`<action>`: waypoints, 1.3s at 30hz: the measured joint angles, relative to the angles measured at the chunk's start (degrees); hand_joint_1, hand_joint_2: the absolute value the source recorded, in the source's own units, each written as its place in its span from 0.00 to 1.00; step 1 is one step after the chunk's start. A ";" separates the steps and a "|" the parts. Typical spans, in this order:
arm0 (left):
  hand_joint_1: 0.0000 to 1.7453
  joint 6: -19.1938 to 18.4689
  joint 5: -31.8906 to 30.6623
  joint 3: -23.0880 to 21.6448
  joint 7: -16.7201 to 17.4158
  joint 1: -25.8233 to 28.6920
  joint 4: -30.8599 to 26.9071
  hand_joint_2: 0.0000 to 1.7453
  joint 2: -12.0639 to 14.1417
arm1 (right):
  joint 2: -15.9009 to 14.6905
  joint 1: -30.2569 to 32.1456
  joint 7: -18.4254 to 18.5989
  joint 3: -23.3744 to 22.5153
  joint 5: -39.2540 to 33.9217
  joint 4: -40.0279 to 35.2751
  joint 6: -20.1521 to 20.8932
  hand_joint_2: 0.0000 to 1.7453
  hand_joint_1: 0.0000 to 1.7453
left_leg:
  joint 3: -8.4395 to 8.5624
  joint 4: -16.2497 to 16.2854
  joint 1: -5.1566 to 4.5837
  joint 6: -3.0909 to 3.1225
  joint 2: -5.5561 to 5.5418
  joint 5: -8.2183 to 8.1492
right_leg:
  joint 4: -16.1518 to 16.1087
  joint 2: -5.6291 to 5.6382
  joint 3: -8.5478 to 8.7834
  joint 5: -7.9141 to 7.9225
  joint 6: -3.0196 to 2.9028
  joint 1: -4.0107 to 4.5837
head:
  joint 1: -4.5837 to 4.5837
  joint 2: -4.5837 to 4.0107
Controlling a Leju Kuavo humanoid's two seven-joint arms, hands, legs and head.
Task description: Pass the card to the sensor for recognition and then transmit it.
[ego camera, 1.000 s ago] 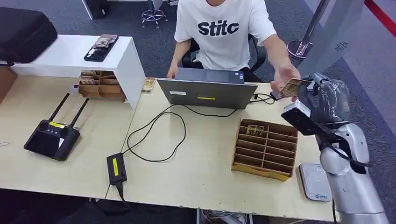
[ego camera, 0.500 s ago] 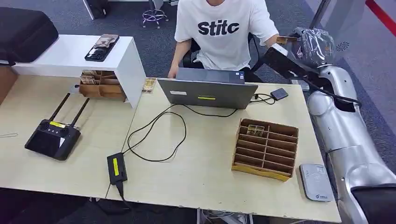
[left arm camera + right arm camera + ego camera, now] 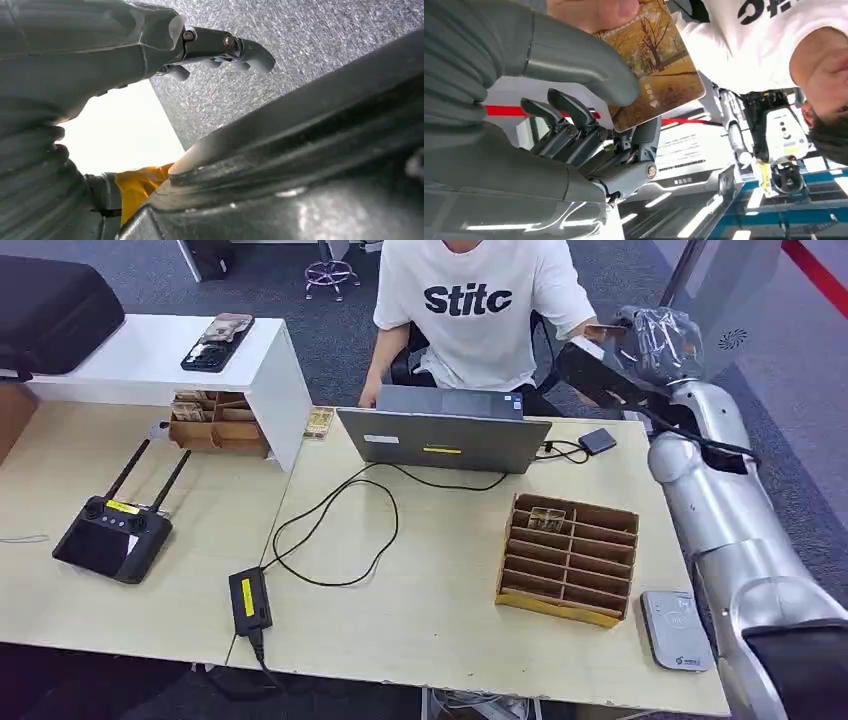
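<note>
Nearest the robot, the white card reader (image 3: 677,630) lies flat at the table's (image 3: 430,640) front right corner, just beside the silver right forearm. That looks like the sensor, and nothing rests on it. Behind it stands the cardboard slot organizer (image 3: 568,558), one card upright in a rear compartment. Left along the table: a black power brick (image 3: 249,601) with its cable looping back to the laptop (image 3: 444,438), and further left a remote controller (image 3: 112,537) with two antennas.

Now up and away: the right hand (image 3: 655,340) is raised high beyond the table's far right edge, next to the seated person (image 3: 478,310). The wrist view is clear: the card (image 3: 659,70), printed with an autumn tree, is pinched between the thick thumb and the darker fingers (image 3: 574,117), while the person's fingers (image 3: 594,10) also touch its end. So this reads as the handover, both parties on the card at once.

The left hand (image 3: 220,50) hangs low over grey carpet, fingers loosely extended, gripping nothing.

The next move calls for opening the hand and leaving the card with the person.
</note>
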 joint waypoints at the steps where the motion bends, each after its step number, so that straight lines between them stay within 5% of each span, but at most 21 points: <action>1: 0.00 0.00 -0.07 0.00 0.00 -0.01 0.00 1.00 -0.02 | 0.11 -0.11 0.00 0.00 0.07 0.42 -0.44 1.00 1.00 | 0.00 0.00 0.00 0.00 0.00 0.00 | 0.00 0.00 0.00 0.00 0.00 0.00 | 0.00 0.02; 2: 0.00 0.00 -0.13 0.00 0.00 -0.02 0.00 1.00 -0.02 | 0.24 -0.20 -0.02 0.00 0.09 0.92 -0.90 1.00 0.79 | 0.00 0.00 0.00 0.00 0.00 0.00 | 0.00 0.00 0.00 0.00 0.00 0.00 | 0.00 0.02; 3: 0.00 0.00 -0.18 0.00 0.00 -0.02 0.00 1.00 -0.02 | 0.31 -0.26 -0.07 0.00 0.13 1.27 -1.18 1.00 0.00 | 0.00 0.00 0.00 0.00 0.00 0.00 | 0.00 0.00 0.00 0.00 0.00 0.00 | 0.00 0.02; 39: 0.00 -0.02 -0.29 0.00 0.07 -0.08 0.00 1.00 -0.04 | 0.64 -1.49 -0.67 -0.39 3.78 5.14 -2.97 1.00 0.00 | 0.02 0.02 -0.01 0.00 0.01 0.00 | 0.00 0.01 -0.01 0.00 0.00 -0.01 | 0.00 0.02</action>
